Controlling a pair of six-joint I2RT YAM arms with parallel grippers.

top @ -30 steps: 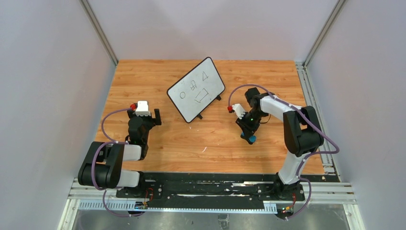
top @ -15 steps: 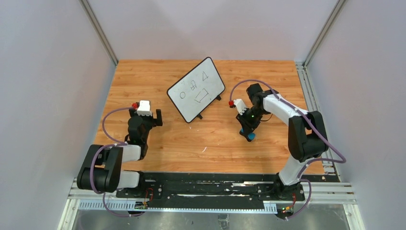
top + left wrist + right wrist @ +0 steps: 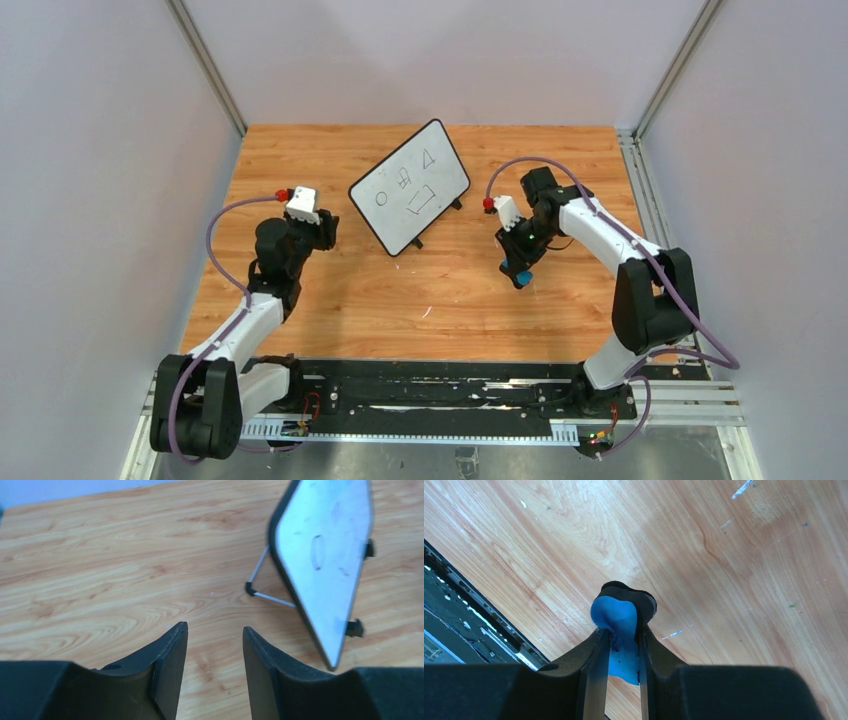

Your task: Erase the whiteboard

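Note:
The whiteboard (image 3: 410,188) stands tilted on its black feet at the back middle of the wooden table, with several black shapes drawn on it. The left wrist view shows the whiteboard (image 3: 325,555) at the upper right, leaning on a thin wire stand. My left gripper (image 3: 325,232) hovers just left of the board, apart from it; in its own view the left gripper (image 3: 215,630) is open, with only bare wood between the fingers. My right gripper (image 3: 518,272) is to the right of the board and shut on the blue eraser (image 3: 522,280). The eraser (image 3: 616,615) sticks out past that gripper (image 3: 622,630).
The board's wire stand (image 3: 270,597) juts out behind it toward my left gripper. A black rail (image 3: 430,385) runs along the table's near edge. Grey walls close in the left, back and right sides, and metal tracks (image 3: 650,200) line the right edge.
My left arm has stretched forward and right toward the board, and its jaws have narrowed. My right arm has lifted the eraser slightly up and away from the near edge.

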